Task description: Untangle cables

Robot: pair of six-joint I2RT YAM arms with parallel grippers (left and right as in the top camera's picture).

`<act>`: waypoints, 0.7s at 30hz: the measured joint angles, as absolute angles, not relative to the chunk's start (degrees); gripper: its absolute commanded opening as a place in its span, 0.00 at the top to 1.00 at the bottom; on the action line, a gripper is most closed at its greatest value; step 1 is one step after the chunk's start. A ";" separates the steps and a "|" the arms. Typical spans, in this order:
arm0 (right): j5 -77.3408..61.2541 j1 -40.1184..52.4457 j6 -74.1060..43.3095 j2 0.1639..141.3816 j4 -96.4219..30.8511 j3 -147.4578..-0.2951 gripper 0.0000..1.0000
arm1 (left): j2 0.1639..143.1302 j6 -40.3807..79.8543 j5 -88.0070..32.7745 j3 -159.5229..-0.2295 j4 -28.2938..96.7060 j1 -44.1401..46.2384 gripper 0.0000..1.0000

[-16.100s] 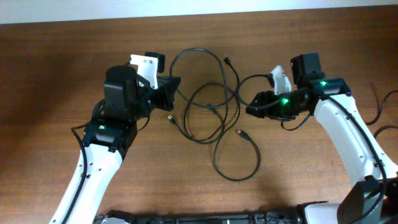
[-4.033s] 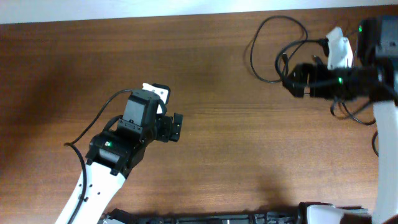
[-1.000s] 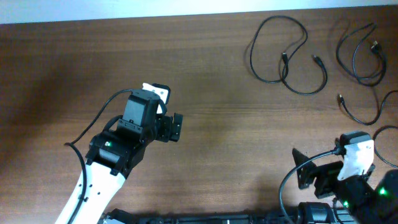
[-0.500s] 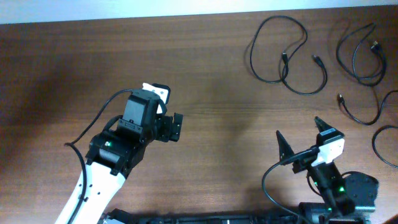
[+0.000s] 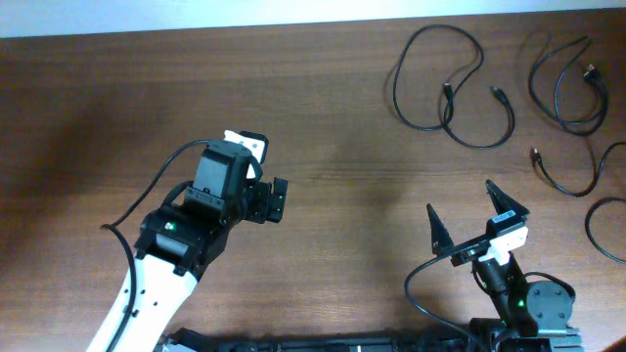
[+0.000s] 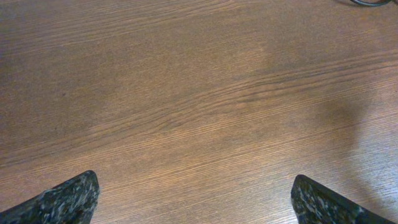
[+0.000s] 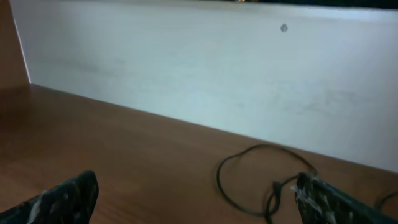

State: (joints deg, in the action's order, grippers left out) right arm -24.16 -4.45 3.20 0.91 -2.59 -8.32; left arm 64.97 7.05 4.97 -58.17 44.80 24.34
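Note:
Several thin black cables lie apart as loose loops at the table's back right: one double loop (image 5: 452, 90), another (image 5: 565, 90), a short curved one (image 5: 572, 174) and a loop (image 5: 604, 230) at the right edge. My left gripper (image 5: 278, 200) hovers open over bare wood left of centre, far from them; nothing lies between its fingertips (image 6: 65, 200) in the left wrist view. My right gripper (image 5: 469, 217) is open near the front edge, tilted up toward the back wall. In the right wrist view a cable loop (image 7: 249, 180) lies ahead, beyond the fingers (image 7: 62, 199).
A white wall (image 7: 205, 68) runs along the table's far edge. Thick black wires (image 5: 147, 186) trail from the left arm and curl by the right arm's base (image 5: 421, 284). Bare wood (image 5: 352, 147) spans the middle.
My right arm has drawn back to the front edge and tipped its open gripper upward over the last few seconds. Before that, the left arm shifted and came lower, and the cables went from a tangle in the middle to separate loops at the back right.

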 measured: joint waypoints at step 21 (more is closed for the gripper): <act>-24.18 -4.45 3.18 0.91 3.49 -1.69 0.01 | 64.97 7.05 4.97 -58.17 44.82 24.34 0.01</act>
State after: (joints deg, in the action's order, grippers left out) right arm -24.18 -4.45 3.18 0.91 3.49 -1.69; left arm 64.97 7.05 4.97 -58.17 44.82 24.34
